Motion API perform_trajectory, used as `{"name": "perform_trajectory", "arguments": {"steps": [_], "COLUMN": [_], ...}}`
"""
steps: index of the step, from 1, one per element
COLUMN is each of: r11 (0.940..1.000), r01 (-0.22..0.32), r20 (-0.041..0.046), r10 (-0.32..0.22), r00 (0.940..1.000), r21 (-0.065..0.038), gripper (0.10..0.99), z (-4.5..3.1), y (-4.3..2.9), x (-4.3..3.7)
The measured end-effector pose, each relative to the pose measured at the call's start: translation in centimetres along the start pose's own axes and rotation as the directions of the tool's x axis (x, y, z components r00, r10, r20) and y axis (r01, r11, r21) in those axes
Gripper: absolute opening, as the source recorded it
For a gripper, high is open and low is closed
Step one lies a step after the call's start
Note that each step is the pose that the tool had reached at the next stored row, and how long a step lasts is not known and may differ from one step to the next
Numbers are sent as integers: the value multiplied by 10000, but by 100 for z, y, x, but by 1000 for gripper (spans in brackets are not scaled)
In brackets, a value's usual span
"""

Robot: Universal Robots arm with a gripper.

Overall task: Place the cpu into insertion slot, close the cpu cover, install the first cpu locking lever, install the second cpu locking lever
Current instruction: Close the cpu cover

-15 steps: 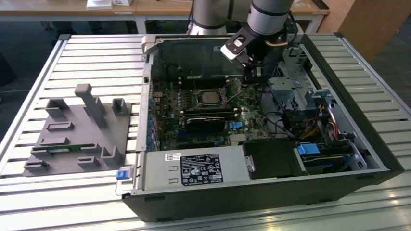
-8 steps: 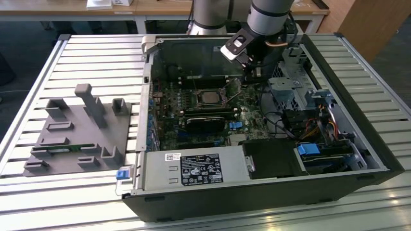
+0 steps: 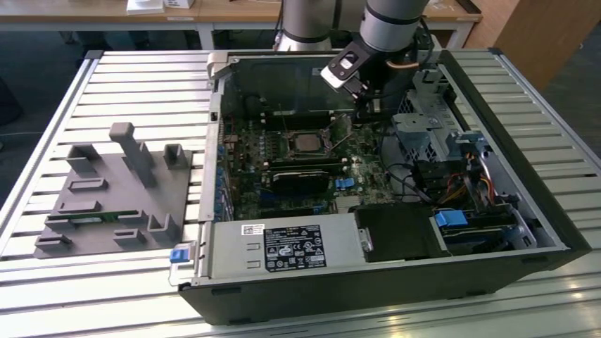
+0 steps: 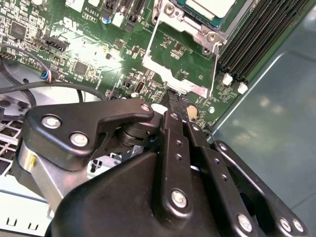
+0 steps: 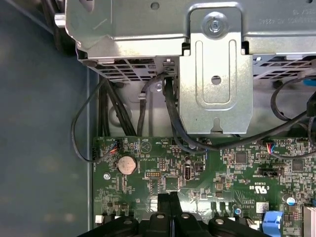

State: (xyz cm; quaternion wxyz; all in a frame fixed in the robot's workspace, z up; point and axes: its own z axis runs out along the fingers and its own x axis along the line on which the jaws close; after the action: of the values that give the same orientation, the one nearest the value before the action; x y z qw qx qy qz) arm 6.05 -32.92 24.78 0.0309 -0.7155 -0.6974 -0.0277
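The cpu (image 3: 302, 143) lies flat in the insertion slot (image 4: 197, 24) on the motherboard, its silvery top (image 4: 207, 6) uncovered. The cpu cover (image 4: 190, 88) is swung open and stands up from the socket's edge, with green board visible through its window. It appears as a slanted open frame (image 3: 344, 130) in the exterior view. One thin wire locking lever runs along one of the cover's sides, unlatched. My gripper (image 4: 173, 96) is shut with nothing between its fingers, its tips right at the cover's free edge. It hangs inside the case (image 3: 362, 105) and over the board (image 5: 170, 197).
A metal drive cage (image 5: 207, 64) with black cables (image 5: 123, 113) stands close beside the gripper. Memory slots (image 4: 256, 39) flank the socket. A black block (image 3: 300, 176) and the power supply (image 3: 281, 246) lie nearer the case front. A grey fixture (image 3: 117, 190) sits at the exterior view's left.
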Motion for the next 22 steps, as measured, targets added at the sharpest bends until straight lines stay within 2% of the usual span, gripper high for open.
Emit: {"name": "perform_trajectory", "arguments": {"steps": [22], "r11": [10000], "r01": [-1], "r20": [0], "r10": [1], "r00": [10000], "r21": [0], "gripper": [106], "z": [0], "y": [-42], "x": [-1]}}
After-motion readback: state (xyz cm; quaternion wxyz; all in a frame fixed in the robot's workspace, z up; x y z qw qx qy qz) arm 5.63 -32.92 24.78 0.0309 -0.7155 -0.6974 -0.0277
